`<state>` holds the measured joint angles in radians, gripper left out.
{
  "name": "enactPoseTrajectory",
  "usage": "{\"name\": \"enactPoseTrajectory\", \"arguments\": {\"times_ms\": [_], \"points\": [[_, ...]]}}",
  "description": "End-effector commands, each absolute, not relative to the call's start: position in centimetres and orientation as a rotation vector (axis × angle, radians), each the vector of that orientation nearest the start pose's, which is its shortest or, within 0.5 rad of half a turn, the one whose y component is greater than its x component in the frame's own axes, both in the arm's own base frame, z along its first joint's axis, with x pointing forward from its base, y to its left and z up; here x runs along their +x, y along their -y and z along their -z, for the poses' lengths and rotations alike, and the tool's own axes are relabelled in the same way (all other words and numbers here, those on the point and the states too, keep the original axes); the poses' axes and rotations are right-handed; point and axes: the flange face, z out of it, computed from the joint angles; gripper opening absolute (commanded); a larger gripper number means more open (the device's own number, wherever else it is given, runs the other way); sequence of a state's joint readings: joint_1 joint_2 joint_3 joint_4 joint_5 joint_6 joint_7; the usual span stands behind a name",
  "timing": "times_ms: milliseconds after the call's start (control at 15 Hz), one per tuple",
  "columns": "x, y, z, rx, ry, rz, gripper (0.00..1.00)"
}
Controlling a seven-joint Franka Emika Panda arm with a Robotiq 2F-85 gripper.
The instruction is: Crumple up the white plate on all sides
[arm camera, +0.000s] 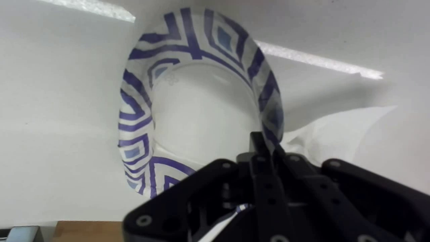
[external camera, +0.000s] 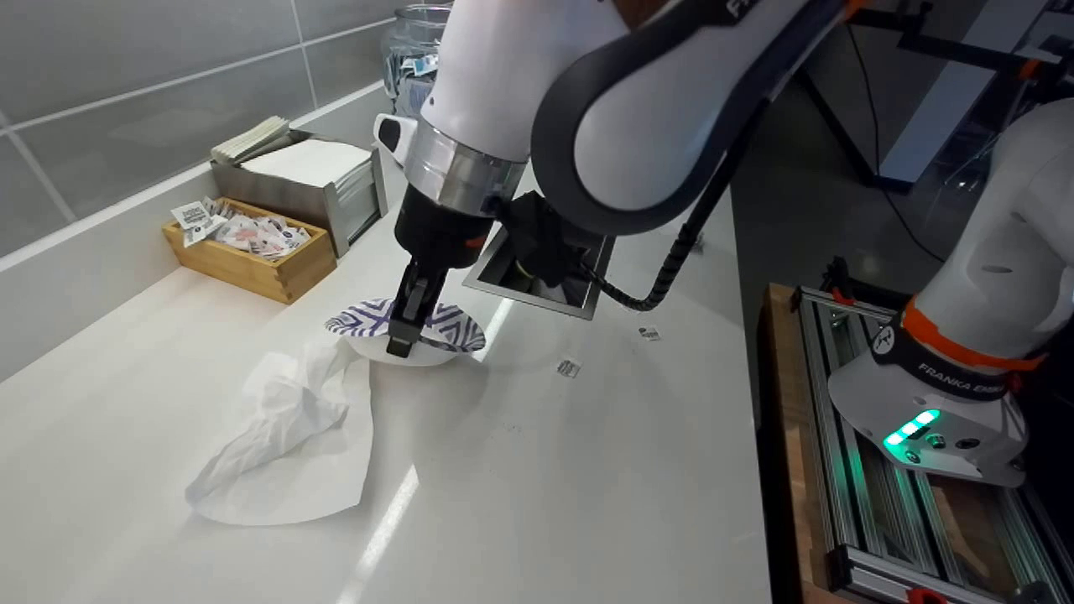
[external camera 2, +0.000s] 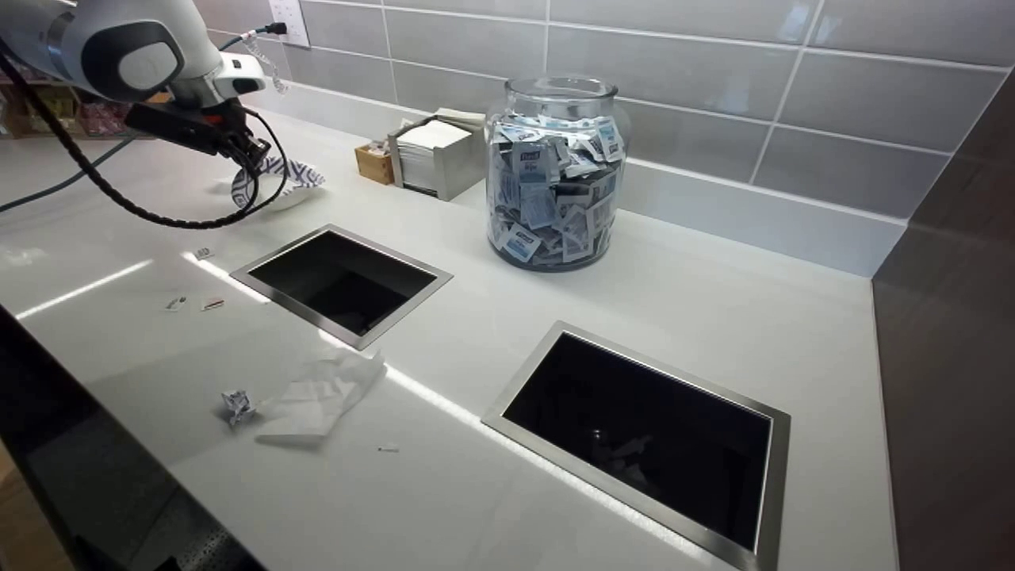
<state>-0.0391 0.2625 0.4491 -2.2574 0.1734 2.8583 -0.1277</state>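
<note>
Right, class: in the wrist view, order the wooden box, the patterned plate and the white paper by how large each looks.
1. Patterned plate
2. White paper
3. Wooden box, cut off by the picture's edge

All show only in part, so this ranks visible areas.

Glass jar (external camera 2: 560, 98) near napkin holder (external camera 2: 463, 163)

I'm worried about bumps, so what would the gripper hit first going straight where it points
Beyond the plate it pinches, the gripper would likely meet the white counter first, though depth is unclear.
</note>
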Motion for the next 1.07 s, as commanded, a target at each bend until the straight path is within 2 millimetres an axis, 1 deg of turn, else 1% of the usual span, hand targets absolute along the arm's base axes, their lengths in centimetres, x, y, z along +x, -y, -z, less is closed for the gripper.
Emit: {"name": "enactPoseTrajectory", "arguments": {"times_ms": [0,200,333,400,533,667,867,1000], "points": [[52.4,-19.6,-31.8,-2.725,0.435,0.421,0.01],[53.2,-17.4,-33.5,-2.605,0.391,0.391,0.01],[53.5,-15.4,-33.5,-2.496,0.360,0.349,0.01],[53.2,-14.4,-33.2,-2.445,0.351,0.327,0.01],[52.6,-12.3,-32.4,-2.368,0.333,0.288,0.01],[51.9,-10.4,-31.1,-2.305,0.311,0.231,0.01],[51.1,-8.2,-28.9,-2.247,0.270,0.149,0.01],[50.6,-7.3,-27.6,-2.239,0.240,0.105,0.01]]}}
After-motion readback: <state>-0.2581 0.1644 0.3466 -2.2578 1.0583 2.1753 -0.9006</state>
